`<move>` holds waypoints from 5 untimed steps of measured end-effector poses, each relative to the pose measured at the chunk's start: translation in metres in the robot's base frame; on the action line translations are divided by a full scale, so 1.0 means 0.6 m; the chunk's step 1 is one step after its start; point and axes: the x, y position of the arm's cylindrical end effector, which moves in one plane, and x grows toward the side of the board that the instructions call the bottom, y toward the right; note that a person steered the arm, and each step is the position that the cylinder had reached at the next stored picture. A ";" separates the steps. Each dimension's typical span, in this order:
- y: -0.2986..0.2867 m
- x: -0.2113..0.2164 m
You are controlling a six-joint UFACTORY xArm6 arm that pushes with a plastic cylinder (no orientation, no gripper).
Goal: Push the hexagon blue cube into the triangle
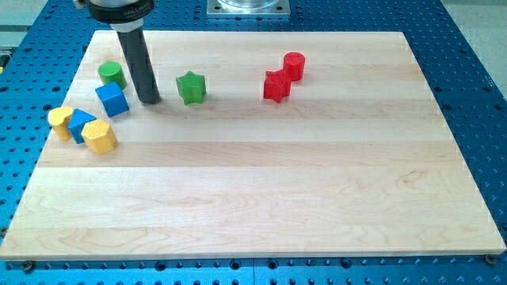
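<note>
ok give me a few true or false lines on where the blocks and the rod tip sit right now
1. My tip sits between the blue cube and the green star. True.
2. The two red blocks lie at the view's bottom right. False: they are near the view's top, right of centre, touching each other.
3. The small blue block sits between the yellow block and the yellow hexagon. True.
4. The green cylinder touches the green star. False: my rod stands between them, well apart.

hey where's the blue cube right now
The blue cube sits at the view's upper left, just below the green cylinder, with my tip close on its right.
</note>
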 end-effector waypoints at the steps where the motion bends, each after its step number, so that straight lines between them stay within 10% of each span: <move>1: -0.039 -0.015; 5: -0.117 -0.001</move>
